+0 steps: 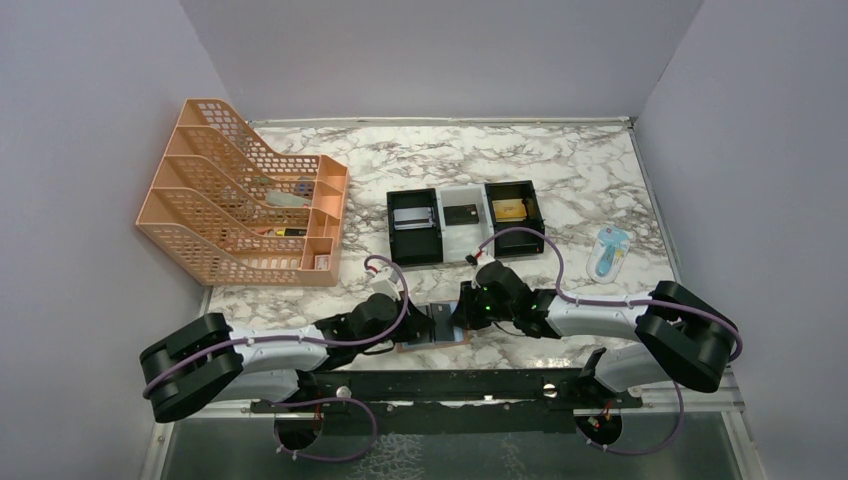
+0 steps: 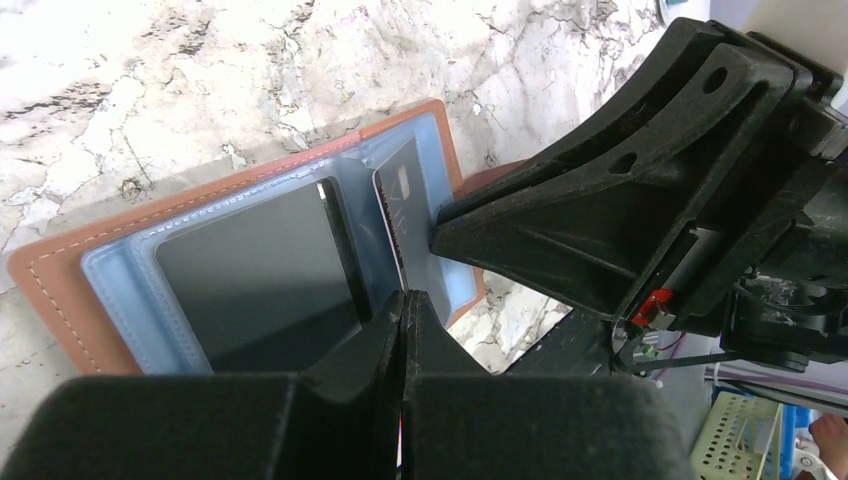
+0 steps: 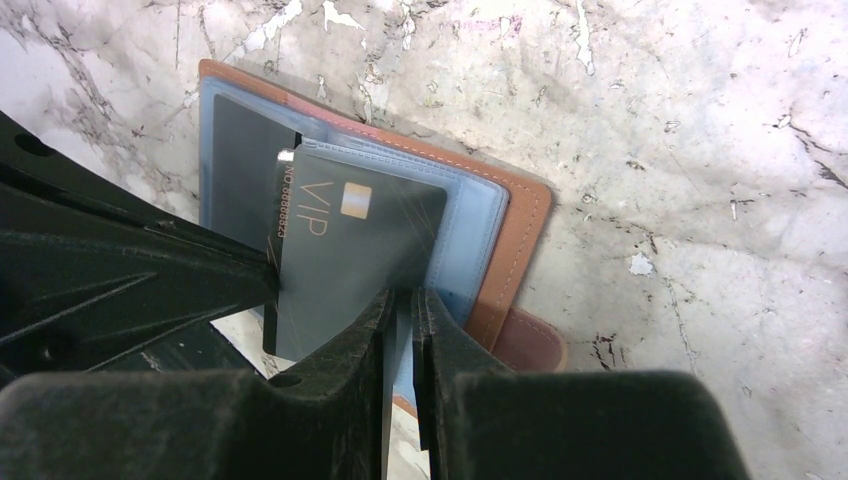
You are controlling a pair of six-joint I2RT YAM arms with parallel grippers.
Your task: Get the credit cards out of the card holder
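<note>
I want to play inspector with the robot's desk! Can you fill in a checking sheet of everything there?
Surface: marble table, white with grey veins.
Job's things: card holder lies open at the near edge. A black VIP card seems partly out of its sleeve. Another dark card sits in a pocket.
Clutter: three-part tray with flat cards inside, orange file rack, blue-and-white packet.
Grippers: left gripper is shut, tips at the VIP card's edge. The right gripper pinches the holder's blue sleeve.
Cables: purple cables loop along both arms.
Surroundings: plain grey walls; a light-green basket and what looks like a hand beyond the table.
</note>
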